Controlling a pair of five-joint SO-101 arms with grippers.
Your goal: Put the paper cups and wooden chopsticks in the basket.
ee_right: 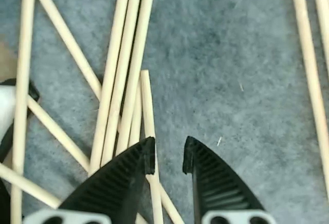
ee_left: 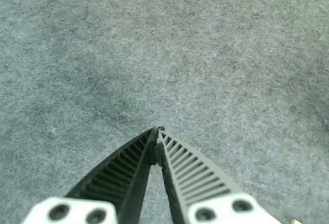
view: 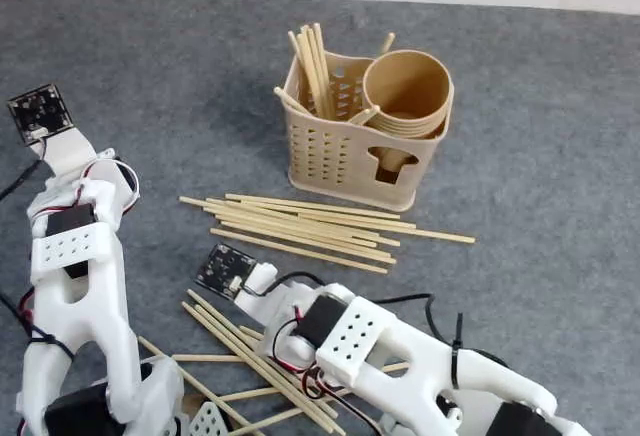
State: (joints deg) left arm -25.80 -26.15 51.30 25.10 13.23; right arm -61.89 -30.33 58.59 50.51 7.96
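Note:
A beige perforated basket (view: 345, 161) stands at the back middle of the grey mat. It holds stacked paper cups (view: 407, 91) and several upright wooden chopsticks (view: 315, 68). More chopsticks (view: 310, 221) lie in a loose bundle in front of the basket. Another scatter of chopsticks (view: 250, 351) lies under the right arm (view: 350, 341). My right gripper (ee_right: 168, 156) hovers open just over these chopsticks (ee_right: 128, 80), one fingertip beside a stick's end, nothing between the jaws. My left gripper (ee_left: 157, 130) is shut and empty over bare mat, at the left side.
The left arm (view: 75, 256) stands along the left edge, well away from the basket. Open grey mat (view: 540, 186) lies right of the basket and behind it. The mat's far edge meets a pale wall.

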